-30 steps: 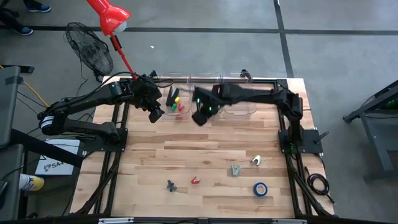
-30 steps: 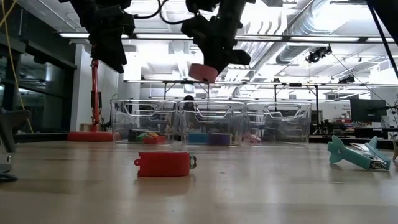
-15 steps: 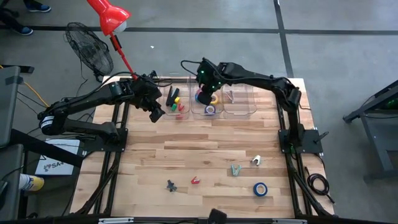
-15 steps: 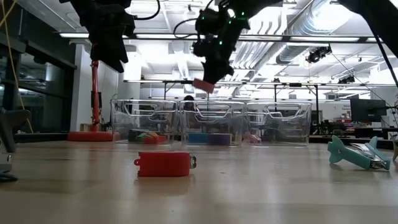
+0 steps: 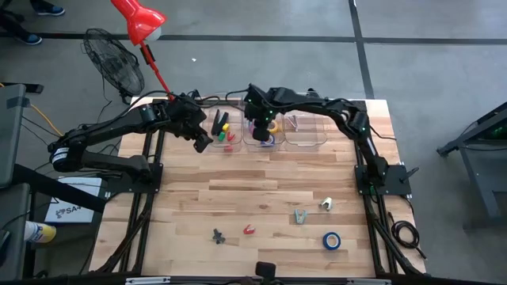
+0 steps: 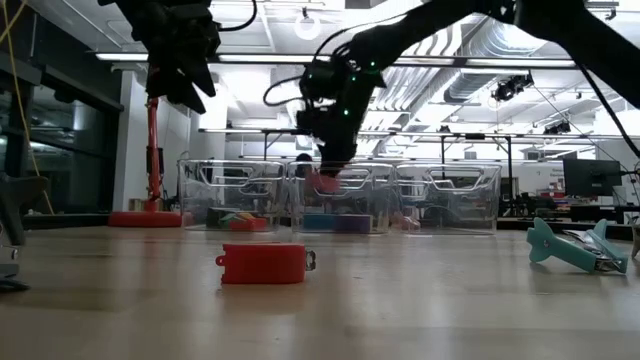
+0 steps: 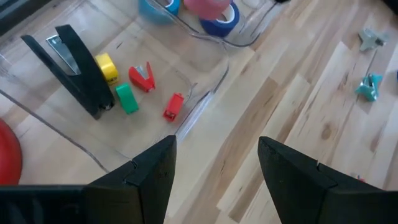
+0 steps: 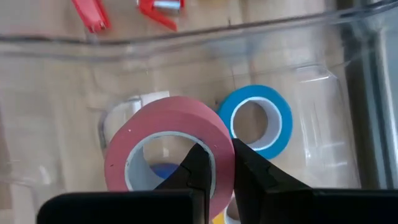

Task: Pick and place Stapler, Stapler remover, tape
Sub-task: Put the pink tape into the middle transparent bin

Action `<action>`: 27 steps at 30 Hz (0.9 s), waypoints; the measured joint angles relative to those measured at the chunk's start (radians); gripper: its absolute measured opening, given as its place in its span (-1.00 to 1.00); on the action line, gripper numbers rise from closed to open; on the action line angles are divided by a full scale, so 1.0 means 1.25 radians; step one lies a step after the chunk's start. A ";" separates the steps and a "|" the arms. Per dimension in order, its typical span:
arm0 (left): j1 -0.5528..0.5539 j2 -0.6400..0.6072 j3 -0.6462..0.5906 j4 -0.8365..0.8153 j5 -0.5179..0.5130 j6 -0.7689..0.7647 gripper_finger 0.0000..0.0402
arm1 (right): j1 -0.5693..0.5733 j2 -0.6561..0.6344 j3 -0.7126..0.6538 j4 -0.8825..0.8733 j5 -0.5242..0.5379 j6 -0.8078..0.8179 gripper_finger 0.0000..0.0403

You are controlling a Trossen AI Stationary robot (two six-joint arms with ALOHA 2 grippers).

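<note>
A: What's different from a second ago?

B: The right hand [image 8: 216, 163] has swung in over the middle clear bin [image 5: 264, 144] and dropped lower. A second back it hung higher, nearer the tabletop's centre; now the low view shows it down at the bin's rim.

A: Still carrying something?

B: Yes. Its fingers are clamped together on the wall of the pink tape roll [image 8: 169, 147], one finger inside the ring, one outside. Directly beneath the hand a blue tape roll [image 8: 255, 121] lies flat in the bin.

A: So the placing is nearly done?

B: I'd judge so. The roll hangs over the middle compartment and only needs releasing.

A: And the left hand [image 7: 214, 165]?

B: Waiting with its fingers spread apart and empty, just outside the neighbouring bin that holds a black stapler [image 7: 73, 66] and small red, green and yellow pieces.

A: What remains?

B: Well away from both hands, another blue tape roll [image 5: 331, 241], a teal stapler remover [image 5: 299, 215] and a small red piece [image 6: 263, 264] sit on the bare tabletop [image 5: 261, 198].

A: Materials?

B: The rolls are smooth hollow rings with matte sides. The bins are thin, glossy, see-through plastic. The tabletop is pale wooden planking with visible grain.
</note>
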State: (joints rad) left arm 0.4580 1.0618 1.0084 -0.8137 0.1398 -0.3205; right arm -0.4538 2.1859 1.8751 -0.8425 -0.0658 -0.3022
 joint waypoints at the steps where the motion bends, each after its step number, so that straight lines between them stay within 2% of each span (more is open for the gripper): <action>1: 0.000 0.000 0.000 0.006 0.000 -0.005 0.11 | 0.000 0.005 0.000 0.003 0.000 -0.007 -0.85; 11: 0.000 0.000 0.000 0.009 -0.003 -0.063 0.11 | -0.003 0.029 -0.003 0.049 -0.022 -0.020 -0.85; 18: 0.000 0.000 0.000 0.009 -0.003 -0.103 0.11 | -0.001 0.031 -0.070 0.115 -0.049 0.027 -0.83; 27: 0.000 0.000 0.000 0.009 -0.012 -0.124 0.11 | -0.001 0.028 -0.122 0.108 -0.048 0.026 -0.76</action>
State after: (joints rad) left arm 0.4580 1.0618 1.0084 -0.8028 0.1245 -0.4761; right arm -0.4545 2.2204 1.7229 -0.7073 -0.1260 -0.2703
